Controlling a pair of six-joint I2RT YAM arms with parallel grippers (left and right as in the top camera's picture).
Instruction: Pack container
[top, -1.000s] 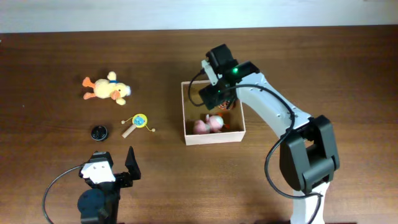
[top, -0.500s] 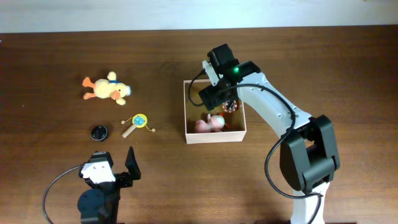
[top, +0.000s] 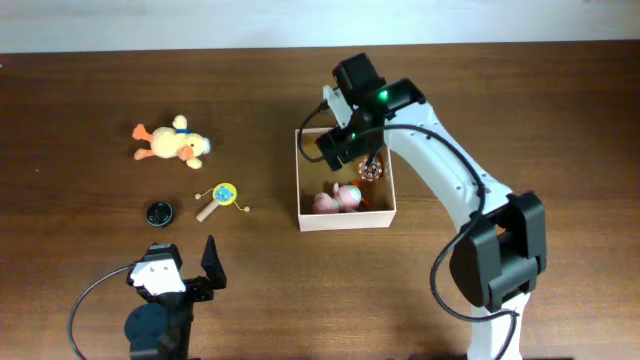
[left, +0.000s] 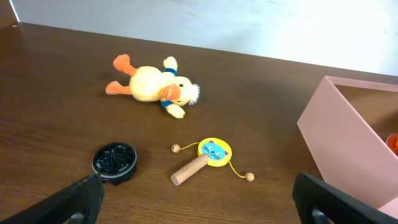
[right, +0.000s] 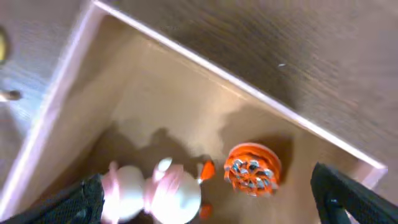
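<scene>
At the bottom left, the left pincer (top: 180, 270) is spread wide over the table (top: 540, 100). Beyond it lie a black disc (top: 158, 213), a small rattle (top: 222, 197) and a plush duck (top: 172, 142). The container (top: 345, 220) sits mid-frame with its mouth up. It is square, so it has no long axis, and its sides run almost parallel to the frame edges. Inside are a pink plush toy (top: 338, 198) and an orange wheel (top: 372, 171). The right pincer (right: 214, 205) hangs spread over the far half.
</scene>
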